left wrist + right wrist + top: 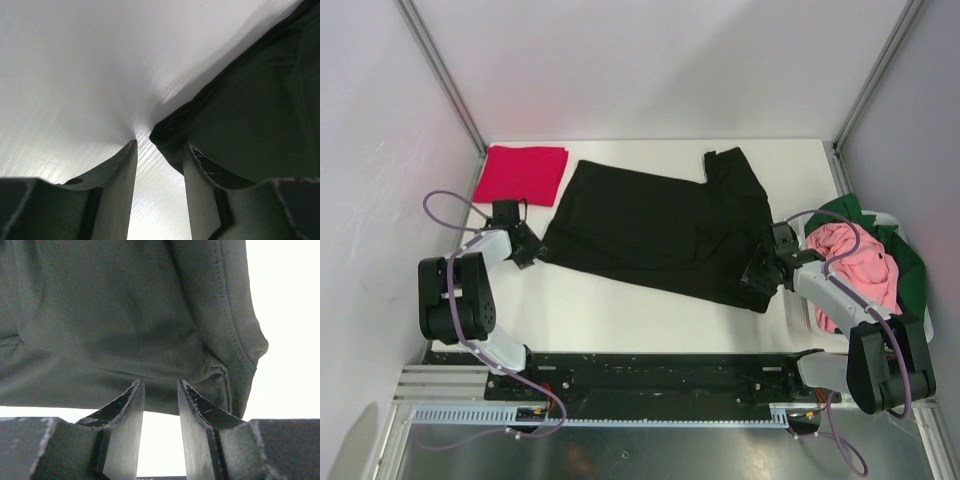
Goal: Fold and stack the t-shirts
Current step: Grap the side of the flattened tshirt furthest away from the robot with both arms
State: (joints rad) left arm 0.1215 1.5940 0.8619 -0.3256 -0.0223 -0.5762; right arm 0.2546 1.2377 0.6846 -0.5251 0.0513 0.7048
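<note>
Both jaws stand released; slide each under the black t-shirt (660, 230) hem just ahead before clenching evenly

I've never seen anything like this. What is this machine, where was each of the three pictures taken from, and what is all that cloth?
These are two robot arms bolted at the near edge of a white table, each ending in a two-finger gripper. The wide picture looks down from above and behind them. The two close-ups come from small cameras on the wrists, so each shows its own fingers. A black t-shirt lies spread on the table, with a folded red t-shirt at the far left corner. A white basket on the right holds a pink t-shirt and a dark green t-shirt. The left gripper is at the black shirt's left corner, the right gripper at its right edge. Both stand open, with nothing visibly pinched.
</note>
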